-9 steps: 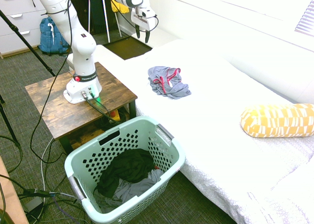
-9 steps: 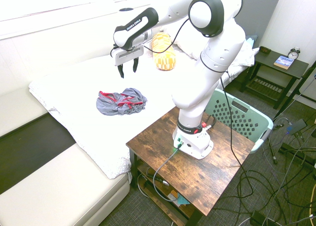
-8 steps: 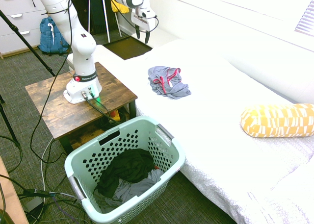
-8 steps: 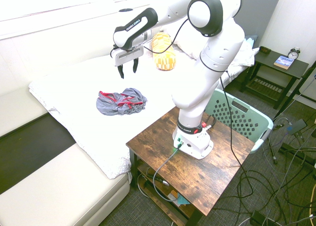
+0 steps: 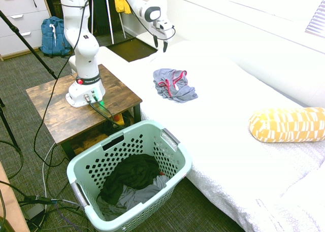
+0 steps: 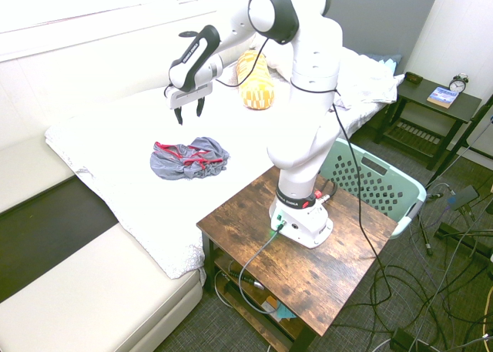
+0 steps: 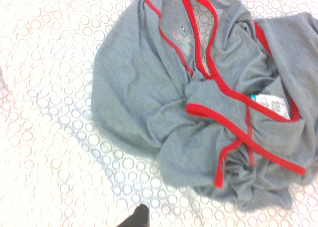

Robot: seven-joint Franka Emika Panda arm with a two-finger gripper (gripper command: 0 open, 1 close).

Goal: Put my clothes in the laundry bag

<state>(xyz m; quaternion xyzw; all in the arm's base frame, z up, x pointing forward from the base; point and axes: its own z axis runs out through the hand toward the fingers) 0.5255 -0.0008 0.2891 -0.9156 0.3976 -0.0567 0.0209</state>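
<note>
- White bedding with a pattern of small rings is covering the bed (image 5: 228, 140), and one piece of the clothes (image 5: 173, 85) is lying crumpled on it, a blue-grey garment with thin red trim.
- In the wrist view the clothes (image 7: 208, 103) are filling most of the picture, and one small white label is showing among the folds.
- One gripper (image 6: 189, 110) is hanging in the air above the bed, a little beyond the clothes (image 6: 189, 158) and not touching them; its two fingers are pointing down and are standing apart, with nothing between them.
- In the first exterior view the gripper (image 5: 165, 45) is showing near the far end of the bed.
- One laundry bag (image 5: 175, 158), a pale mint-green basket with holes in its sides, is standing on the floor against the side of the bed, well apart from the clothes.
- Two pieces of cloth are already lying inside it: one black garment (image 5: 132, 173) on top and one grey cloth (image 5: 134, 196) under it.
- One yellow patterned pillow (image 5: 287, 124) is lying on the bed, far from the clothes.
- One wooden side table (image 5: 51, 107) is standing between the bed and the carpet, just beside the laundry bag.
- One blue backpack (image 5: 51, 36) is leaning by the drawers in the background.
</note>
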